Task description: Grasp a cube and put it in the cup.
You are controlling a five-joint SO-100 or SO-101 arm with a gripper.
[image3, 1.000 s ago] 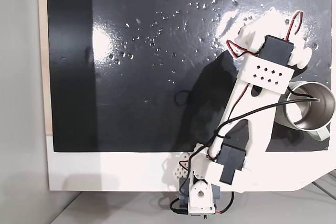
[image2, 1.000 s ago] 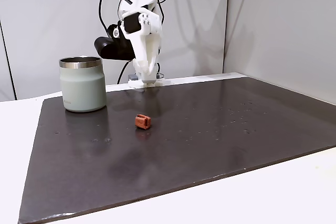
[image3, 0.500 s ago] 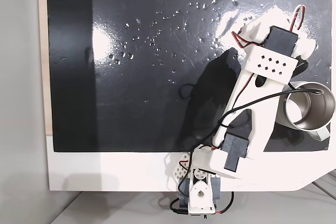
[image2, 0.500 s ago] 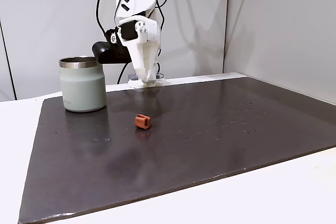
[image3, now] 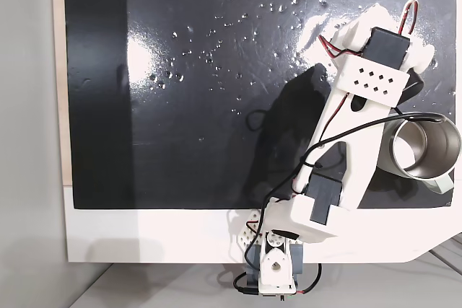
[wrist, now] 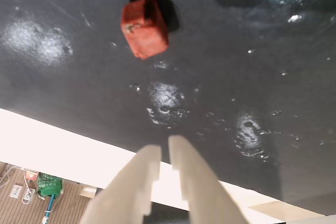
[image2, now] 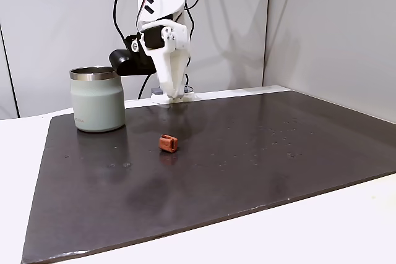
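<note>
Dark, glossy sheeting (image2: 247, 153) covers most of a white table (image2: 346, 227), speckled with small droplets and throwing back glare from the lights; pale grey wall panels close off the space behind, and in the wrist view a strip of wooden floor with a green object (wrist: 48, 186) shows past the table edge.

Taking the small reddish-brown, brick-coloured cube with a notched side (image2: 167, 143) as the landmark: it lies alone on the dark sheet, toward the back of it in the fixed side view, with bare sheet all round, which leaves room for fingers to come down on either side. In the wrist view the cube (wrist: 145, 28) sits ahead of the white two-finger gripper (wrist: 164, 153), well apart from it. Its two pale fingers stand almost together, only a thin slit between them, and nothing is held.

Behind and to the left of the cube in the side view stands the squat, pale sage-green cylindrical cup with a shiny steel rim (image2: 97, 99), upright and mouth up, ready to receive a drop from above. From overhead, its steel mouth (image3: 426, 171) shows beside the arm.

Farther back than the cube, the gripper (image2: 172, 93) hangs point-down near the rear edge of the sheet, just above it. I judge the reach toward the cube is only starting, and the fingers would need to spread first.
</note>
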